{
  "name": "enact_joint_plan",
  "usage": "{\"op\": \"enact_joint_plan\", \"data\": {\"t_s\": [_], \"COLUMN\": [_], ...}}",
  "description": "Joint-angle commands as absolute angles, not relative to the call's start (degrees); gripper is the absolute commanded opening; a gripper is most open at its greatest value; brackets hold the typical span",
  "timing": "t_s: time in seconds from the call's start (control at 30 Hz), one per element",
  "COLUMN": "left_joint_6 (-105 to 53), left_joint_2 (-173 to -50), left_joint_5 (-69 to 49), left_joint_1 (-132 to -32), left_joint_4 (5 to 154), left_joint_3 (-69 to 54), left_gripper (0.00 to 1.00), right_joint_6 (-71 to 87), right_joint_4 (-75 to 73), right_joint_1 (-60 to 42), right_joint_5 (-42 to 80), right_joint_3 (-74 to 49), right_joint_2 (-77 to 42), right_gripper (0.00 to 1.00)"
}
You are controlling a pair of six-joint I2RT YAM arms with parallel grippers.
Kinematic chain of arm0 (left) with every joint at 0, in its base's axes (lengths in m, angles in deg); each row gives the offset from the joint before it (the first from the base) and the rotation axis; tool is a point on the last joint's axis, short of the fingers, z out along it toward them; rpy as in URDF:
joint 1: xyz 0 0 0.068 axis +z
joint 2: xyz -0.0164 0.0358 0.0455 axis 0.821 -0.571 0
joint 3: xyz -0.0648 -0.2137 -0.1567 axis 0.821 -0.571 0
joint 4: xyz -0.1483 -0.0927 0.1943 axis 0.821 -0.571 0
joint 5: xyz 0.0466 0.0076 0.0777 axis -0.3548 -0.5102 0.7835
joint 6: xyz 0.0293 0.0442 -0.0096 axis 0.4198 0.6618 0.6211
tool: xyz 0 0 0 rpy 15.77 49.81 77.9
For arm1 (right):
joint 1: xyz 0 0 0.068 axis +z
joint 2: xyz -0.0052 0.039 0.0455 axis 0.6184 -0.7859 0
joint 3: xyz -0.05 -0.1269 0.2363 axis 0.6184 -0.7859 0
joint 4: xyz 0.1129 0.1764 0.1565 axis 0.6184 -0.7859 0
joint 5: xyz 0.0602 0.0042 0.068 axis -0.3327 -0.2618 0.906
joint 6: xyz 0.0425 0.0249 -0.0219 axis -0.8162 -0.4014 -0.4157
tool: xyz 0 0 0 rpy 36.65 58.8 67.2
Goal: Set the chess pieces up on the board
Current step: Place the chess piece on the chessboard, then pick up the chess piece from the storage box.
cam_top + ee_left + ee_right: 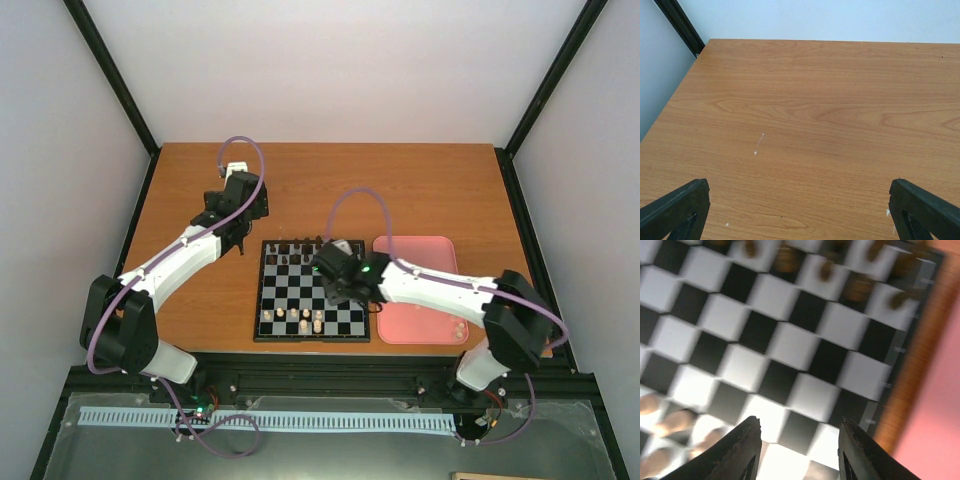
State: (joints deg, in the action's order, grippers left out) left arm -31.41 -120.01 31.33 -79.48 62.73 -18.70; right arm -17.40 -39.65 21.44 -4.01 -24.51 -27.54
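**Desk:** How do the arms stand?

**Photographer:** The left arm reaches out over the bare table (815,100), up and left of the board (290,285). The left gripper (800,217) is spread wide with nothing between its fingers (675,212). The right arm crosses the pink tray (415,300) and bends over the board's right half. The right gripper (800,450) hangs low above the squares, its fingers parted and holding nothing.

**Desk:** What is hard to make out?

**Photographer:** The right wrist view is blurred, so the pieces there are only smears. From above, the right wrist covers part of the board's far right corner. The left wrist view cuts both fingers off at the bottom edge.

**Desk:** Counts?

**Photographer:** Two arms, one board, one tray. The pale chess pieces (304,321) stand on the near rows, left of the board's middle. At least four pale ones show, though an exact count is beyond me. The dark pieces (284,258) line the far edge and are too small to count. A couple of pale specks lie in the tray's near right corner.
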Motion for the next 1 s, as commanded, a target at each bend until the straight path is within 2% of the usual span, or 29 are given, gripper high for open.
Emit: {"op": "enact_joint_plan", "data": {"t_s": [0.0, 0.17, 0.37, 0.97], "left_joint_6": [-31.8, -31.9, -31.9, -31.9], "left_joint_2": [-119.3, -119.5, -120.1, -120.6], "left_joint_5": [31.2, 30.9, 30.7, 30.7], "left_joint_1": [-79.9, -79.9, -79.9, -79.9], "left_joint_4": [62.8, 62.9, 62.9, 63.1], "left_joint_3": [-16.8, -16.7, -16.5, -16.5], "left_gripper": [1.0, 1.0, 1.0, 1.0], "right_joint_6": [-20.7, -21.8, -23.0, -26.7], "right_joint_4": [-41.4, -41.2, -42.1, -42.7], "right_joint_1": [13.9, 4.7, -0.8, -2.9], "right_joint_5": [-7.8, -6.6, -6.3, -9.5], "right_joint_3": [-32.6, -43.6, -49.5, -52.4], "right_joint_2": [-19.5, -11.7, -7.1, -7.1], "right_gripper": [0.43, 0.42, 0.42, 0.41]}}
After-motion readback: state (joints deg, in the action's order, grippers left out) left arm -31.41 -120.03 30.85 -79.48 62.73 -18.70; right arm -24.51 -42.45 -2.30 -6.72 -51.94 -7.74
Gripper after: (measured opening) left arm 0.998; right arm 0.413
